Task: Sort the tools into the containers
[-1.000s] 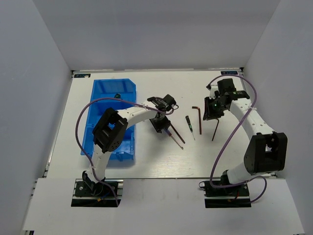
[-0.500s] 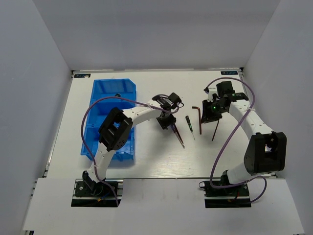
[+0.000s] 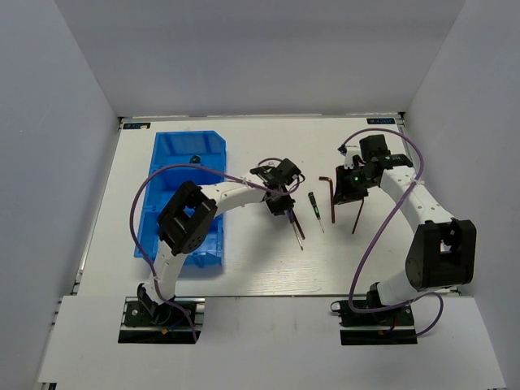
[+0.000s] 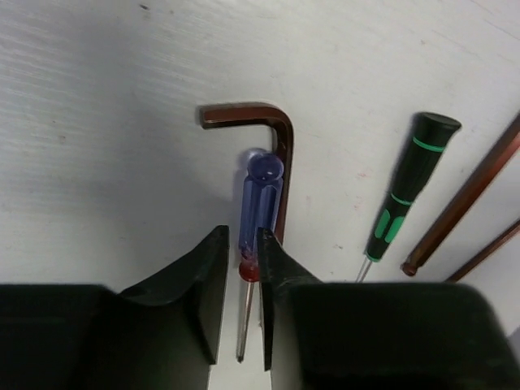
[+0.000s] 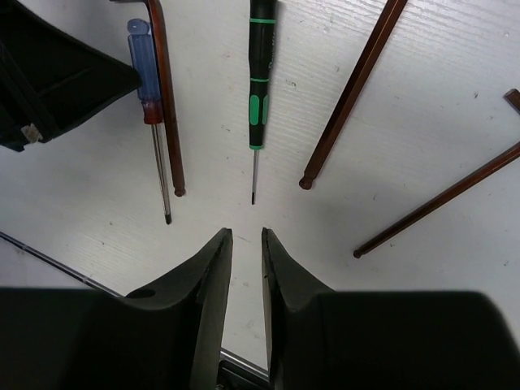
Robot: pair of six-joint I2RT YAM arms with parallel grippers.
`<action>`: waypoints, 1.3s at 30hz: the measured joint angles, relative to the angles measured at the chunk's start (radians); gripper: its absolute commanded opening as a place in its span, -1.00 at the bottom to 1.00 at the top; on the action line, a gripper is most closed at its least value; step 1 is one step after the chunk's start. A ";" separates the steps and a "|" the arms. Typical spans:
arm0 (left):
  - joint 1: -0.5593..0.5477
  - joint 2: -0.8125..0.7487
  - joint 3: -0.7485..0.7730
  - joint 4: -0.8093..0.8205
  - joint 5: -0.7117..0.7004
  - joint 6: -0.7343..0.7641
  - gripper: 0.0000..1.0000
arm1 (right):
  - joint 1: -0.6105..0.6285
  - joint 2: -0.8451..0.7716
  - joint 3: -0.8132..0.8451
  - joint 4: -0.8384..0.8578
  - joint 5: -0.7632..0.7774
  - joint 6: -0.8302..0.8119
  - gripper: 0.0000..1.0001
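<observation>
Left tool has swung right, away from the bins at frame left, and narrowed astride the blue-handled screwdriver lying mid-frame on the worktop beside a hex key, presumably for pickup; whether it pinches yet, cannot tell.

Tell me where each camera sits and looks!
Top: above and behind, looking down on the white table; left arm, right arm and translucent blue plastic bins show.
Left wrist: on its arm, looking down at a blue-handled screwdriver inside the left pincer.
Right wrist: on its arm, looking down at tools; right pincer shows.
Both wrists share that screwdriver and a slim green-and-black screwdriver.
</observation>
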 measured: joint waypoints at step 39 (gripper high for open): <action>-0.018 0.066 0.087 -0.072 0.032 0.103 -0.17 | 0.002 0.000 -0.006 0.006 -0.006 0.000 -0.46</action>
